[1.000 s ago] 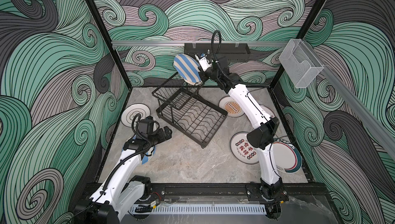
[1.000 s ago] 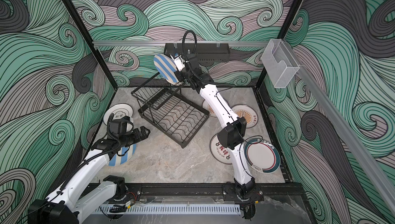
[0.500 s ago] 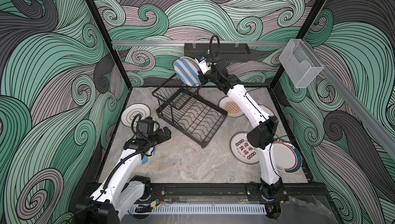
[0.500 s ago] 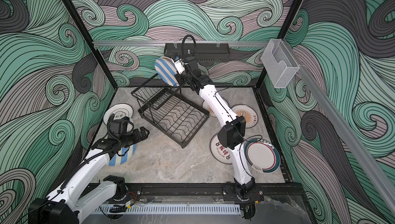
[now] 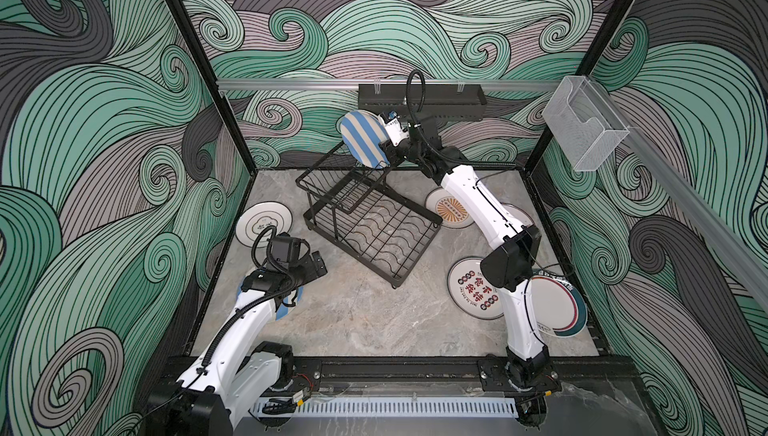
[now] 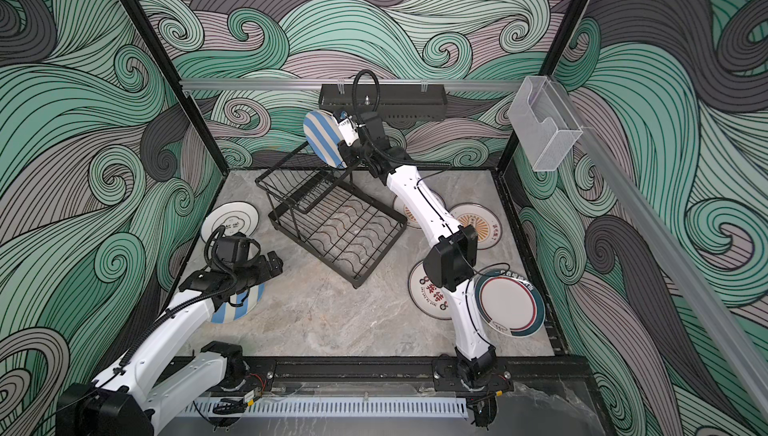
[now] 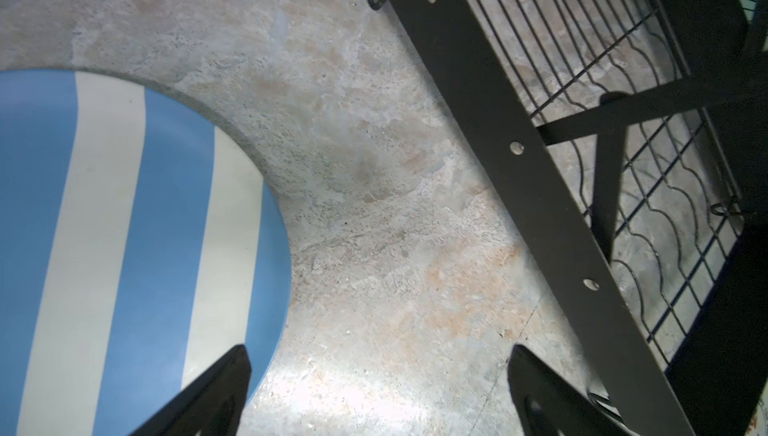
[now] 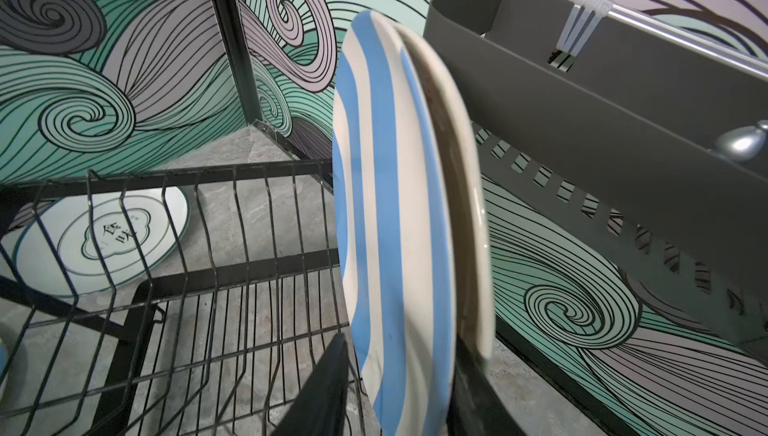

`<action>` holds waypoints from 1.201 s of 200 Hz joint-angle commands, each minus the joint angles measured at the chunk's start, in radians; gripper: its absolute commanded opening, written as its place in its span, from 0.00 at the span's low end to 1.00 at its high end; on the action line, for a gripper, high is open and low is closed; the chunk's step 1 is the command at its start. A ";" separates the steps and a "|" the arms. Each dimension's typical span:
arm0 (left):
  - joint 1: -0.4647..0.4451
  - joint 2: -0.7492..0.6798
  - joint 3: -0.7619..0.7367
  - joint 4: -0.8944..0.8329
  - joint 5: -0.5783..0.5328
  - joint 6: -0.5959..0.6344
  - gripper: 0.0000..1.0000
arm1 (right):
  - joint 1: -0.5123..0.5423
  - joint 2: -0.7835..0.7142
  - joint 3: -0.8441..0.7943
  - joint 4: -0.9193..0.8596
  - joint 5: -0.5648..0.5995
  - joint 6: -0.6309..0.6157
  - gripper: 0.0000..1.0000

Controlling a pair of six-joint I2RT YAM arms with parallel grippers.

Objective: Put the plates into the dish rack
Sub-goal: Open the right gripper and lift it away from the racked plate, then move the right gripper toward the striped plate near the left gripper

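Observation:
A blue-and-cream striped plate (image 5: pixel 363 138) (image 6: pixel 324 138) stands on edge above the raised tier of the black wire dish rack (image 5: pixel 374 226) (image 6: pixel 340 230). My right gripper (image 5: pixel 386 149) (image 8: pixel 401 342) straddles its lower rim (image 8: pixel 395 205). One finger lies against the back and the other stands a little off the striped face. The plate looks sharp. My left gripper (image 5: pixel 320 261) (image 7: pixel 378 350) hangs open over bare table between the rack (image 7: pixel 623 122) and a second striped plate (image 7: pixel 124 246) (image 6: pixel 237 309).
Flat on the table lie a teal-rimmed plate (image 5: pixel 264 224) at the left, two orange sunburst plates (image 6: pixel 478 221) (image 6: pixel 409 215), a red-and-black character plate (image 5: pixel 473 288) and a teal-and-red rimmed plate (image 5: pixel 557 309). A black perforated tray (image 5: pixel 422 101) and a clear box (image 5: pixel 584 126) hang on the walls.
The striped plate in my right gripper has turned from a slant to nearly upright over the rack's raised tier. The left arm has drawn back slightly.

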 commanded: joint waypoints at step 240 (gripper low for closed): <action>0.014 -0.060 -0.121 0.023 -0.080 -0.069 0.99 | 0.282 -0.937 -1.564 0.626 -0.333 0.530 0.83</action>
